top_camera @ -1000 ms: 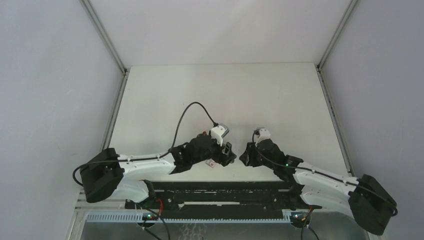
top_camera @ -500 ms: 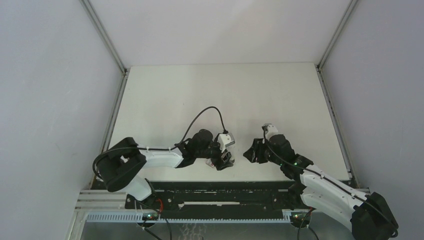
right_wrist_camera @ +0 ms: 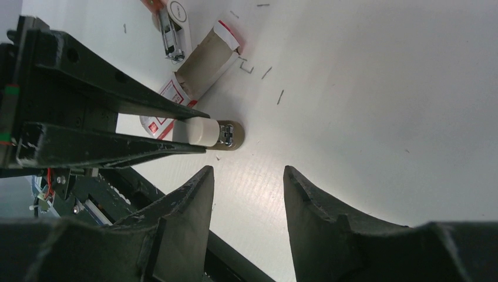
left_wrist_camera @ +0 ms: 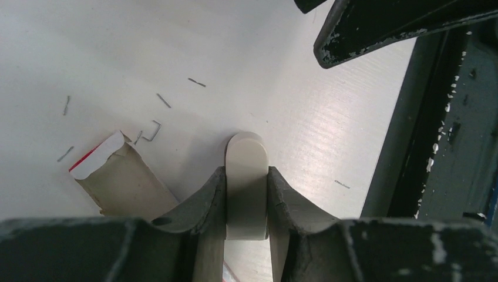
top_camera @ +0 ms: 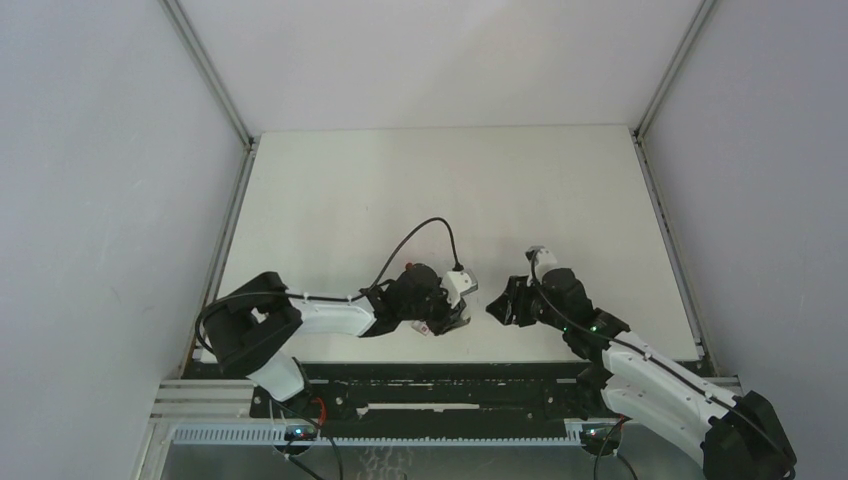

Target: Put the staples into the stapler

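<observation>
Both pairs of jaws sit low over the counter [top_camera: 400, 180]. The left jaws pinch the small cream-topped stapler [left_wrist_camera: 246, 170], just beside the opened staples box [left_wrist_camera: 126, 179]. The right jaws are spread and empty. Risk: the narrow pinch may let the stapler twist during loading.

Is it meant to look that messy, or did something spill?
Something spilled: loose staples lie scattered on the table beside the cardboard staples box, at least one bent into a hook. The box's end flap hangs open, so they probably fell out of it.
</observation>
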Motion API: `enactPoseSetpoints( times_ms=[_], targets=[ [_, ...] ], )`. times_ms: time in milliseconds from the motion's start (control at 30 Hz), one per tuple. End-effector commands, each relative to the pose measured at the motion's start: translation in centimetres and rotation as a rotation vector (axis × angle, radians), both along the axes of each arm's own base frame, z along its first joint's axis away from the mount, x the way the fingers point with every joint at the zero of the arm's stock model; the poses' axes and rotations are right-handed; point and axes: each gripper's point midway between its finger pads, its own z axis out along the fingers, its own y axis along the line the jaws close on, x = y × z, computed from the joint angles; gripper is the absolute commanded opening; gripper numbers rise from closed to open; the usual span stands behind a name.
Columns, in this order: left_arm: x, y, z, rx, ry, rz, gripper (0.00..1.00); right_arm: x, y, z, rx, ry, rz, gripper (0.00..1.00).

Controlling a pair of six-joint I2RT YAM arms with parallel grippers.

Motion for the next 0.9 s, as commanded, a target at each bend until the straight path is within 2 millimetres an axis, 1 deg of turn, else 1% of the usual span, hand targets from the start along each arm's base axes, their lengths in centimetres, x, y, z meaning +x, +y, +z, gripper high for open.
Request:
enactPoseSetpoints(
  times_ms=[0, 67, 100, 167, 267, 400, 500, 700, 800, 867],
  targets=[
    [-0.1, -0.5, 1.5, 0.009, -0.019, 0.105, 0.47, 0.7, 0.1, 1.0, 0.028, -0.054, -0.001, 0.47],
    [-0.5, 0.0, 0.9, 0.029, -0.002, 0.133, 0.6, 0.7, 0.0, 1.0, 0.029, -0.053, -0.005, 0.47],
    [-0.6, 0.2, 0.5, 0.037, 0.008, 0.145, 0.63, 0.7, 0.0, 0.9, 0.031, -0.051, -0.006, 0.47],
    [-0.9, 0.5, -0.1, 0.051, 0.017, 0.153, 0.66, 0.7, 0.0, 0.9, 0.033, -0.05, -0.009, 0.47],
    [-1.2, 0.5, -0.6, 0.062, 0.017, 0.143, 0.66, 0.7, 0.0, 0.9, 0.039, -0.048, -0.01, 0.47],
    [-1.0, 0.2, -1.0, 0.085, 0.024, 0.138, 0.6, 0.7, 0.0, 1.0, 0.044, -0.045, -0.011, 0.47],
    [-1.2, 0.4, -1.5, 0.107, 0.029, 0.137, 0.56, 0.7, 0.0, 1.3, 0.053, -0.047, -0.014, 0.48],
    [-1.9, 1.2, -2.1, 0.136, 0.035, 0.123, 0.53, 0.5, 0.3, 1.8, 0.095, -0.034, -0.001, 0.58],
    [-2.3, 1.2, -2.3, 0.142, 0.044, 0.111, 0.44, 0.4, 0.4, 1.8, 0.127, -0.01, -0.008, 0.63],
    [-2.5, 1.3, -2.4, 0.15, 0.049, 0.106, 0.34, 0.2, 0.6, 1.8, 0.15, 0.013, -0.016, 0.64]
  ],
)
